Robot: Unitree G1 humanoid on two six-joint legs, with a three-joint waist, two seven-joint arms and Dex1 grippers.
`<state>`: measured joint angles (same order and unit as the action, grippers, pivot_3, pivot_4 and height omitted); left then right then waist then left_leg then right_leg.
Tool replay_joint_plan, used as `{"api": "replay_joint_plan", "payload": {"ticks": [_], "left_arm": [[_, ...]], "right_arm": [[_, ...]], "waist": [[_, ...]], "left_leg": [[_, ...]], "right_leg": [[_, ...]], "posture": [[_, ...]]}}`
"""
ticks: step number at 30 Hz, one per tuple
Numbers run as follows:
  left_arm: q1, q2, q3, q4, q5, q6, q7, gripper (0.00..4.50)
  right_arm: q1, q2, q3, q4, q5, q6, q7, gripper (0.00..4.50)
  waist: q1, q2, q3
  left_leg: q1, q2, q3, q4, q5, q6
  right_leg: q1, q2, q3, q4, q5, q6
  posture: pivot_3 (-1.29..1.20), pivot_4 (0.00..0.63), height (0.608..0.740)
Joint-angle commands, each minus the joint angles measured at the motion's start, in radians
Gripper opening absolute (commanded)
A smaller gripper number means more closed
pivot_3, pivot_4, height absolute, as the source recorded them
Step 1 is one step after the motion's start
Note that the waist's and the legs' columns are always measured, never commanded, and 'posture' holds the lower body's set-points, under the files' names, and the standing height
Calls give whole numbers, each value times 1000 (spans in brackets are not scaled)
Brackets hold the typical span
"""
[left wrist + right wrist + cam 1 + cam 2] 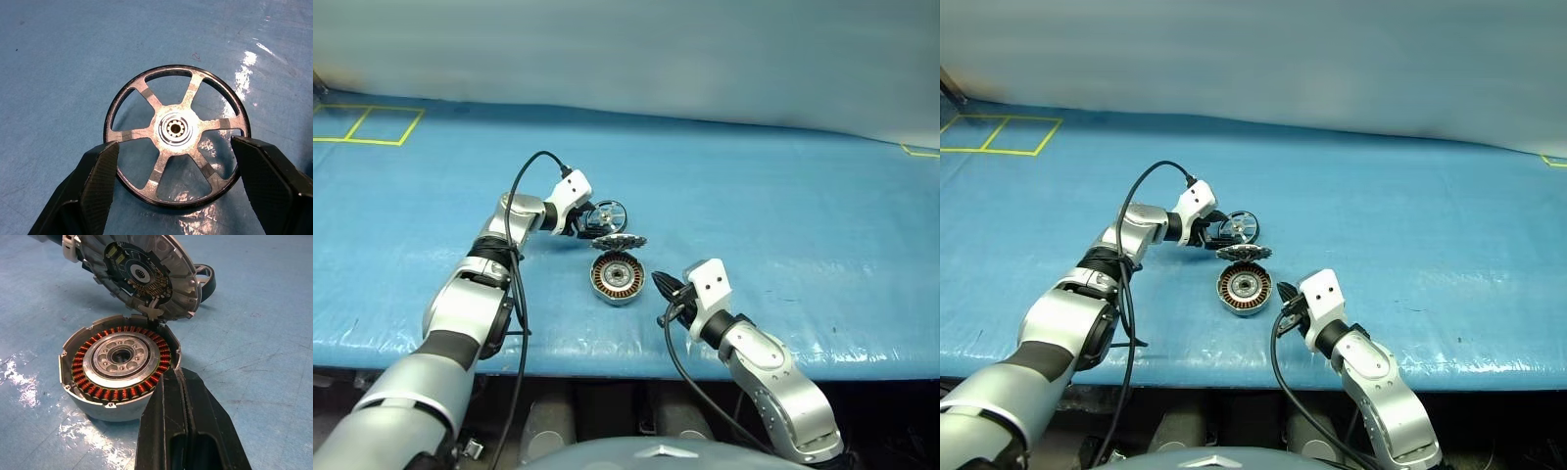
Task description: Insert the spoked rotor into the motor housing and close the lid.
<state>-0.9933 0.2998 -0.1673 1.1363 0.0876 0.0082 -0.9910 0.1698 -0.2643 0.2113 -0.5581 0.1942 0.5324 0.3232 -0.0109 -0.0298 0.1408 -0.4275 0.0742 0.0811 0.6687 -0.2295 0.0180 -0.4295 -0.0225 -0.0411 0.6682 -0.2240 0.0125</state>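
Straddling the spoked rotor [176,134] with wide-open fingers [100,181] not gripping it, left gripper [590,223] over the blue mat [783,215], raised lid [146,274] and open motor housing [117,364] just right of it, right gripper [188,396] pressed shut, empty, beside the housing's rim

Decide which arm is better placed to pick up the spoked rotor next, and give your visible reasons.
Left. Its left gripper has open jaws on either side of the spoked rotor lying on the blue table. The right gripper is shut beside the motor housing, away from the rotor.
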Motion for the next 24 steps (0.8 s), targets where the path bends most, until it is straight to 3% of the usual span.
{"api": "replay_joint_plan", "payload": {"ticks": [1, 2, 5, 12, 24], "left_arm": [[6, -4, 10, -9, 3, -12, 25, 3976], [8, -5, 11, -7, 2, -12, 29, 3976], [18, -8, 12, -7, 0, -13, 34, 3396], [33, -11, 10, -10, -3, -11, 32, 1122], [52, 22, 23, -44, -13, -4, 7, 1093]], "right_arm": [[-12, 2, 1, -14, 0, -13, 1, 0], [-13, 1, 1, -14, -1, -13, 1, 0], [-16, 2, 3, -14, -2, -10, 0, 0], [-19, 0, 3, -14, -4, -7, 1, 0], [-31, 0, 9, -9, -1, -1, 2, 0]], "waist": [[0, 0, 0], [0, 0, 0], [0, 0, 0], [0, 0, -1], [-1, 0, -2]], "left_leg": [[0, 0, 0, 0, 0, 0], [0, 0, 0, 0, 0, 0], [0, 0, 0, 1, 0, 0], [2, 0, 0, 1, 0, 0], [2, 0, 0, 7, 0, 0]], "right_leg": [[0, 0, 0, 0, 0, 0], [0, 0, 0, 0, 0, 0], [0, 0, 0, 1, 0, 0], [2, 0, 0, 1, 0, 0], [2, -1, 0, 7, 0, 0]], "posture": [[0, 150, 740], [0, 150, 740], [0, 150, 740], [0, 150, 740], [0, 150, 740]]}}
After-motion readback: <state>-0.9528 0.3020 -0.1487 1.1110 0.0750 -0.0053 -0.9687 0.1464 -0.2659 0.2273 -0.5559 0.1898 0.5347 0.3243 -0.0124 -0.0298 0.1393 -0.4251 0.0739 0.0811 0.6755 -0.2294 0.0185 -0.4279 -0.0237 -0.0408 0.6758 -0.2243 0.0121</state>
